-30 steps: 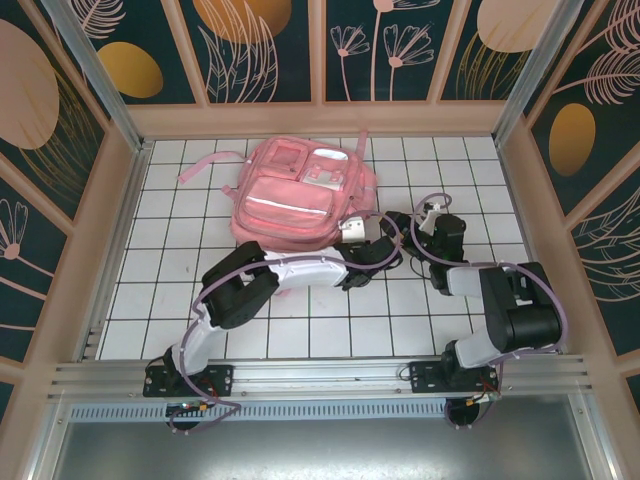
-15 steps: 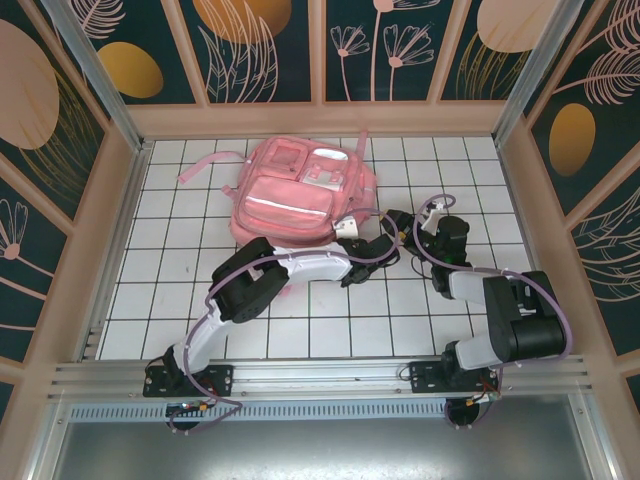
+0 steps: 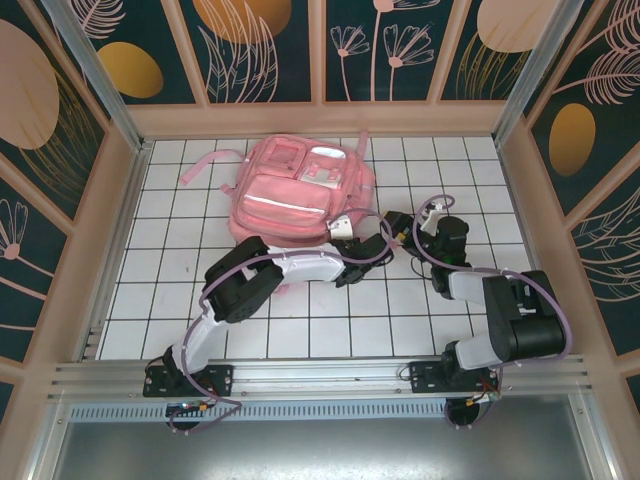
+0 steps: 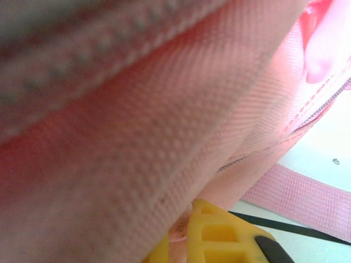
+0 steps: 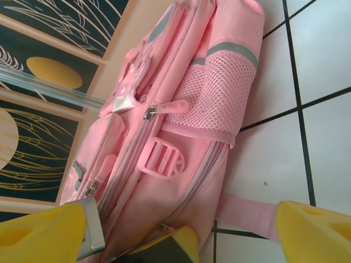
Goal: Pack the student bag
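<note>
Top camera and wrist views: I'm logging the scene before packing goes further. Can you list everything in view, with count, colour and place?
student bag: one, light pink, lying front pockets up on the far middle of the table.
table: one, white tiles with black grid lines, under everything.
enclosure walls: dark teal panels with plant drawings in wooden frames, around the table.
rail: one, silver, along the near edge, bearing both arm bases.
left gripper: one, yellow fingers, against the bag's near right corner; nearly shut, gripping the bag.
right gripper: one, yellow fingers spread open, just right of the bag, facing its side.
</note>
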Robot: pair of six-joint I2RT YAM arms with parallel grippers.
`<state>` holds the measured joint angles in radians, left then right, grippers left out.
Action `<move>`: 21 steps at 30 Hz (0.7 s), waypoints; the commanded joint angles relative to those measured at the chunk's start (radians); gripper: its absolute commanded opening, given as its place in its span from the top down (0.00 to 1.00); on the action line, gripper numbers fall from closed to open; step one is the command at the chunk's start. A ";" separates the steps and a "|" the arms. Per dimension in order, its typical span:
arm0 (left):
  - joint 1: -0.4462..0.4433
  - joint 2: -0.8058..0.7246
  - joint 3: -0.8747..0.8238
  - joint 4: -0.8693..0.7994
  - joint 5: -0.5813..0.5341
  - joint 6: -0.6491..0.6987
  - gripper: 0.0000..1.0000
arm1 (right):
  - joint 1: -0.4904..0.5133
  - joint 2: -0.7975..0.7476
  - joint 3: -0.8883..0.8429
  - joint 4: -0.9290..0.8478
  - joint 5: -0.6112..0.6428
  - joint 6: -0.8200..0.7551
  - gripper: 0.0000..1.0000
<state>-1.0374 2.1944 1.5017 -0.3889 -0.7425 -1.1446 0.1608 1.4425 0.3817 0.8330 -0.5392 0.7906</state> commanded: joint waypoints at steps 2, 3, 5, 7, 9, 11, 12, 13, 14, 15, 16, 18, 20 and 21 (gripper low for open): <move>0.024 -0.117 -0.092 0.055 0.028 0.047 1.00 | 0.042 0.048 0.046 0.007 -0.040 -0.020 0.14; 0.022 -0.139 -0.114 0.078 0.040 0.055 1.00 | 0.057 0.067 0.057 0.007 -0.041 -0.019 0.17; 0.022 -0.167 -0.146 0.107 0.055 0.063 1.00 | 0.087 0.109 0.085 0.004 -0.053 -0.018 0.22; 0.020 -0.179 -0.157 0.116 0.078 0.074 1.00 | 0.111 0.159 0.111 0.009 -0.056 -0.003 0.24; 0.018 -0.183 -0.158 0.119 0.094 0.080 1.00 | 0.133 0.203 0.126 0.034 -0.062 0.019 0.25; 0.013 -0.186 -0.161 0.130 0.101 0.089 1.00 | 0.150 0.244 0.147 0.041 -0.069 0.037 0.26; 0.010 -0.186 -0.160 0.133 0.104 0.093 1.00 | 0.162 0.268 0.161 0.043 -0.076 0.043 0.27; 0.009 -0.186 -0.157 0.137 0.107 0.099 1.00 | 0.170 0.286 0.173 0.043 -0.078 0.050 0.28; 0.007 -0.184 -0.154 0.137 0.109 0.102 1.00 | 0.175 0.299 0.181 0.045 -0.078 0.054 0.28; 0.007 -0.183 -0.151 0.138 0.113 0.105 1.00 | 0.178 0.313 0.191 0.046 -0.076 0.060 0.28; 0.006 -0.185 -0.150 0.139 0.116 0.107 1.00 | 0.179 0.328 0.200 0.050 -0.078 0.066 0.29; 0.004 -0.192 -0.155 0.149 0.125 0.116 1.00 | 0.178 0.357 0.219 0.046 -0.082 0.076 0.32; 0.000 -0.201 -0.160 0.157 0.126 0.125 1.00 | 0.179 0.388 0.241 0.044 -0.091 0.084 0.39; -0.003 -0.207 -0.162 0.162 0.130 0.132 1.00 | 0.178 0.402 0.251 0.050 -0.092 0.095 0.42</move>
<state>-1.0325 2.0365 1.3499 -0.2642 -0.6117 -1.0466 0.3355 1.8141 0.5983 0.8360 -0.6083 0.8562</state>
